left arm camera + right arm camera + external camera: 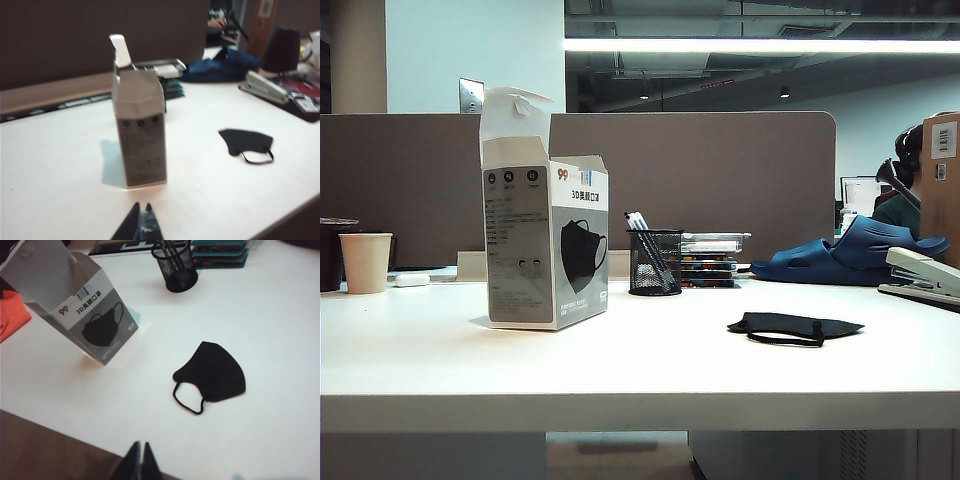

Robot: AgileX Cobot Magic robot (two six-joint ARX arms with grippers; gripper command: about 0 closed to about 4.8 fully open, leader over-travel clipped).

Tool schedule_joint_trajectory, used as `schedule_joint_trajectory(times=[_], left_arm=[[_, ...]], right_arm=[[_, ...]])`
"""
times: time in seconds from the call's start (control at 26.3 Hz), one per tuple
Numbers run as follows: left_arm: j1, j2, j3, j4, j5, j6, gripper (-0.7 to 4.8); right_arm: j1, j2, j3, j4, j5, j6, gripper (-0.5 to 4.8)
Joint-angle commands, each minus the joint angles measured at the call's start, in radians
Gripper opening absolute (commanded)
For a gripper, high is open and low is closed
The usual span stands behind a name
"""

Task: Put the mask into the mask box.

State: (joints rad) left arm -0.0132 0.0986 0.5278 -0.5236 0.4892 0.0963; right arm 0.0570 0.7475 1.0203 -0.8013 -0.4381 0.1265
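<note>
The mask box (546,245) stands upright on the left half of the white table, its top flap raised and its top open; it also shows as the mask box (140,132) and the mask box (82,310). The black mask (795,327) lies flat on the table to the right of it, seen too as the mask (247,142) and the mask (214,372) with one ear loop trailing. My left gripper (142,206) is shut and empty, a short way in front of the box. My right gripper (140,444) is shut and empty over the table's near edge, short of the mask. Neither arm appears in the exterior view.
A black mesh pen cup (655,261) stands behind the box and mask, with a stack of small cases (712,259) beside it. Blue slippers (855,255) and a stapler (925,277) sit at the back right, a paper cup (365,262) at the far left.
</note>
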Motion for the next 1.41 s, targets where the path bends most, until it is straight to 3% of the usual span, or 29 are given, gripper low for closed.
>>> schedule_joint_trajectory(times=[0.04, 0.19, 0.27, 0.42, 0.53, 0.65, 0.91, 1.41], left_arm=[[0.0, 0.067, 0.035, 0.004, 0.031, 0.036, -0.05], [0.0, 0.192, 0.078, 0.005, 0.032, 0.055, -0.05], [0.0, 0.256, 0.097, 0.006, 0.048, 0.092, -0.05], [0.0, 0.331, 0.118, 0.008, 0.078, 0.14, 0.06], [0.0, 0.377, 0.132, 0.011, 0.075, 0.14, 0.27], [0.0, 0.41, 0.141, 0.022, 0.075, 0.14, 0.27], [0.0, 0.447, 0.142, 0.104, 0.073, 0.14, 0.28], [0.0, 0.537, 0.142, 0.168, 0.076, 0.14, 0.3]], right_arm=[[0.0, 0.066, 0.04, -0.001, -0.014, -0.002, 1.12], [0.001, 0.188, 0.07, -0.001, -0.036, -0.108, 2.09], [0.015, 0.26, 0.07, -0.003, -0.031, -0.117, 3.28], [0.037, 0.349, 0.07, 0.014, 0.033, -0.167, 3.58], [0.066, 0.421, 0.07, 0.052, 0.122, -0.188, 4.73], [0.097, 0.505, 0.07, 0.117, 0.204, -0.202, 4.79], [0.153, 0.747, 0.085, 0.316, 0.243, -0.217, 4.79], [0.205, 1.026, 0.182, 0.378, 0.276, -0.315, 4.79]])
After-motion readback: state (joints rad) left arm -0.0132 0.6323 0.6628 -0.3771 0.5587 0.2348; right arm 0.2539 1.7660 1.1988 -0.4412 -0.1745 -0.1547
